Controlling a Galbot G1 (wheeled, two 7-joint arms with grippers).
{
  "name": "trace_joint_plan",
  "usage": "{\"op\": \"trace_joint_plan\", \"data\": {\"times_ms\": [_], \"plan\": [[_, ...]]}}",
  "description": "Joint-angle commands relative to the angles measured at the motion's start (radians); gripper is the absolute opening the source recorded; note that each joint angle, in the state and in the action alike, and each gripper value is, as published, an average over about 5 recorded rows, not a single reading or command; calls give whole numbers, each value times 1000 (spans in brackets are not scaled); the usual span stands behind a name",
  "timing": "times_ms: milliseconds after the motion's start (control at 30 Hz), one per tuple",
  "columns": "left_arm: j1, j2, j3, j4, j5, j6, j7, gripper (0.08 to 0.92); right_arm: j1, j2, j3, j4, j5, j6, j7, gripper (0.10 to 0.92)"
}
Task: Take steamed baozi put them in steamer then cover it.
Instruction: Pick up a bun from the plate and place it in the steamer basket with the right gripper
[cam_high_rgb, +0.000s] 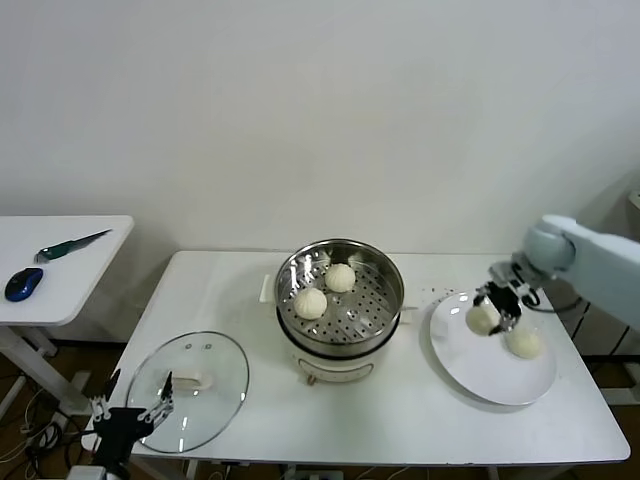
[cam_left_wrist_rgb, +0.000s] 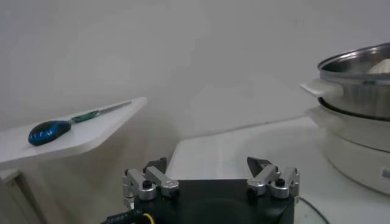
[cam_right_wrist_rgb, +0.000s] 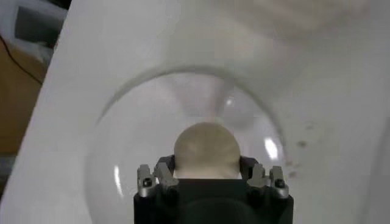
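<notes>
My right tool (cam_high_rgb: 497, 305) is clamped on a steamed baozi (cam_high_rgb: 484, 317) over the white plate (cam_high_rgb: 470, 375), its fingers (cam_right_wrist_rgb: 163, 173) pressed to either side of the bun; whether the bun has left the plate I cannot tell. A second bun (cam_high_rgb: 523, 342) lies on the plate just beside the tool, on the side away from the steamer (cam_high_rgb: 385, 300). Two more buns (cam_high_rgb: 310, 302) already sit on the perforated floor of the steamer, which stands well off to my tool's left. So I judge this to be the third transfer, at the grasp-and-lift point, roughly halfway through the loading.

The next move calls for a straight lift clear of the plate, then a carry leftward high enough to pass over the steel rim, and a release onto a bare patch of the basket on the side nearer my tool.

My left tool (cam_high_rgb: 130, 405) waits with jaws wide apart at the near table edge, right by the glass cover (cam_high_rgb: 215, 360), which lies flat on the table (cam_high_rgb: 400, 420).
</notes>
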Motion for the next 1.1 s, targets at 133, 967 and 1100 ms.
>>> {"op": "trace_joint_plan", "data": {"times_ms": [133, 967, 1100], "plan": [[6, -5, 4, 6, 0, -6, 1, 823, 416, 209, -185, 180, -92, 337, -10, 679], [20, 10, -20, 10, -23, -24, 6, 823, -36, 520, -16, 265, -470, 448, 3, 687], [18, 12, -20, 18, -24, -26, 5, 823, -47, 532, -12, 243, -472, 454, 8, 687]]}}
